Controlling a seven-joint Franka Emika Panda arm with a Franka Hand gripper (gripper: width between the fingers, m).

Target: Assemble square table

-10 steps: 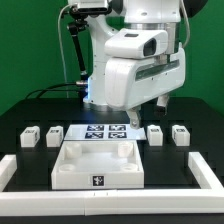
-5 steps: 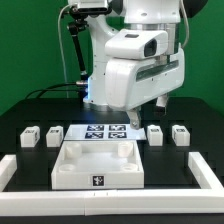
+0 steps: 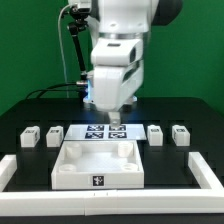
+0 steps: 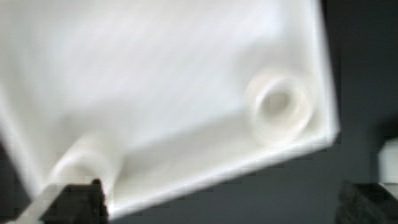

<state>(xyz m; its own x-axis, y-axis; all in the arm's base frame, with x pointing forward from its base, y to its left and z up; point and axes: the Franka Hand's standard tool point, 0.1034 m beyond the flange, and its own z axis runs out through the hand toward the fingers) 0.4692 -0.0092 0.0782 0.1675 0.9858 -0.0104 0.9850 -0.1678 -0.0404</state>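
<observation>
The white square tabletop (image 3: pixel 97 165) lies in the middle of the black table, with raised sockets at its corners. Four small white tagged legs stand in a row behind it: two on the exterior view's left (image 3: pixel 28 137) (image 3: pixel 52 133) and two on its right (image 3: pixel 155 135) (image 3: pixel 180 133). My gripper (image 3: pixel 118 121) hangs over the marker board just behind the tabletop's back edge, open and empty. In the wrist view the tabletop (image 4: pixel 160 80) fills the picture with two round sockets (image 4: pixel 276 100). The dark fingertips (image 4: pixel 71 203) stand wide apart around the gripper's gap (image 4: pixel 222 205).
The marker board (image 3: pixel 100 131) lies flat between the legs. Long white border rails run along the left (image 3: pixel 8 170), right (image 3: pixel 205 170) and front (image 3: pixel 110 215) of the table. One leg shows at the wrist view's edge (image 4: pixel 388 155).
The arm has swung toward the exterior view's left and turned. The gripper has moved from above the right end of the marker board to nearer its middle. The parts have not moved.
</observation>
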